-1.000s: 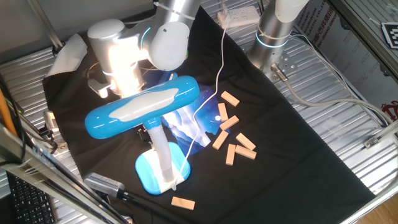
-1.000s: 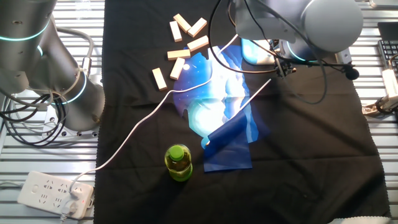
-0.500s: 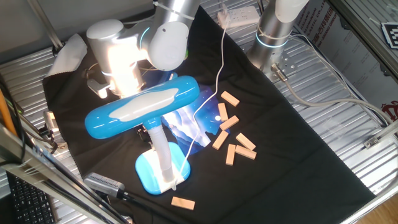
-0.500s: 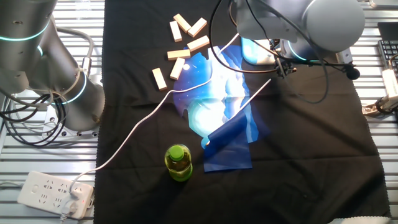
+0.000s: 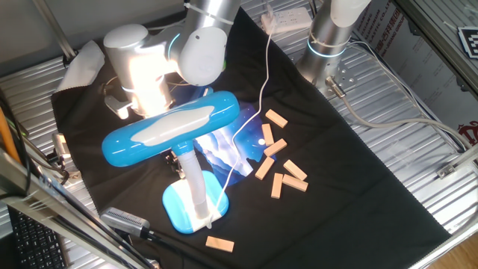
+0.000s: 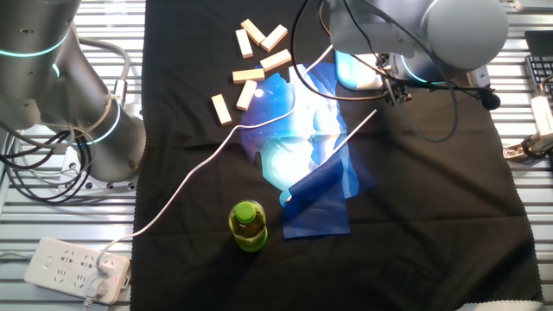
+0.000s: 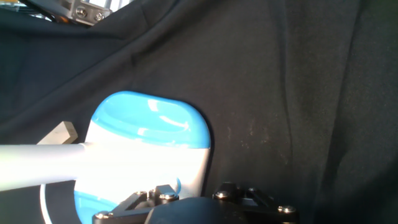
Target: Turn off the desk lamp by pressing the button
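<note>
Black cloth (image 5: 351,172) spread over the metal table (image 5: 418,224), reaching out on every side of the hand. Robot arm (image 5: 196,46) bent low over the far part of the cloth, its white wrist housing glaring in the light.

Desk lamp (image 5: 172,128) directly beneath and in front of the hand: long sky-blue oval head with a white top panel, tilted, covering most of the hand from one fixed view; white neck (image 5: 191,179) dropping to the rounded blue base (image 5: 183,207). A bright blue-white printed sheet lying on the cloth beside the base. In the hand view, base (image 7: 149,134) just ahead of the hand's own hardware, neck crossing from the left as a pale bar.

Gripper (image 6: 390,85) tucked under the arm's last joint, just above the base; fingertips hidden in all views, so impossible to tell whether wide or narrow, or whether touching the lamp.

White cord (image 6: 186,186) trailing away from the hand across the cloth to a power strip (image 6: 78,269) well apart, off the cloth.

Green bottle (image 6: 248,226) upright, well apart from the hand, beyond the printed sheet.

Wooden blocks (image 5: 278,161) scattered loosely, near the lamp on the side away from the hand; one more (image 5: 219,243) lying alone beyond the base.
</note>
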Action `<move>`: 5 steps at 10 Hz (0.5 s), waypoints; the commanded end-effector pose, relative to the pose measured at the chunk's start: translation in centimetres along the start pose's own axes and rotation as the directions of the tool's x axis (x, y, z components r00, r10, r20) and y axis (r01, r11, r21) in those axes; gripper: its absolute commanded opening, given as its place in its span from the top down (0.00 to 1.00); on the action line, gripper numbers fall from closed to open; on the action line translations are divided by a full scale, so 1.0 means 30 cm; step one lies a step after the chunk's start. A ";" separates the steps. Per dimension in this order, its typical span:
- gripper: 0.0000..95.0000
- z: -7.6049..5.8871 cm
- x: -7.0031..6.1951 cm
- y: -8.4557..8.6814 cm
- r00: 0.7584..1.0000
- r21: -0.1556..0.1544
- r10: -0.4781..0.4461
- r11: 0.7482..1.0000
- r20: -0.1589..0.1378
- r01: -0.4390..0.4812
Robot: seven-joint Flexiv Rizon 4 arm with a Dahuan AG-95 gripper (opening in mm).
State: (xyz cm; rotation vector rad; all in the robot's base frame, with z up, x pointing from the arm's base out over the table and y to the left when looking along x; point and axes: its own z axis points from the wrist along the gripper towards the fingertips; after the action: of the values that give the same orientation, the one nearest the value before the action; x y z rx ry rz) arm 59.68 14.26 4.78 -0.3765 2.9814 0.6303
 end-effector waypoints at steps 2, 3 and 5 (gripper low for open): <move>1.00 -0.002 -0.002 0.003 1.000 -0.003 0.010 1.000 -0.002 -0.010; 1.00 -0.003 -0.007 0.007 1.000 -0.011 0.010 1.000 -0.001 -0.010; 1.00 -0.007 -0.021 0.018 1.000 -0.034 0.013 0.999 -0.001 -0.013</move>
State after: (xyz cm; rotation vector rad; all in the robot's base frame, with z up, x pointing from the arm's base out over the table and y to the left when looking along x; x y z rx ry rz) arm 60.19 14.76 5.31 -0.3606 2.9820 0.6855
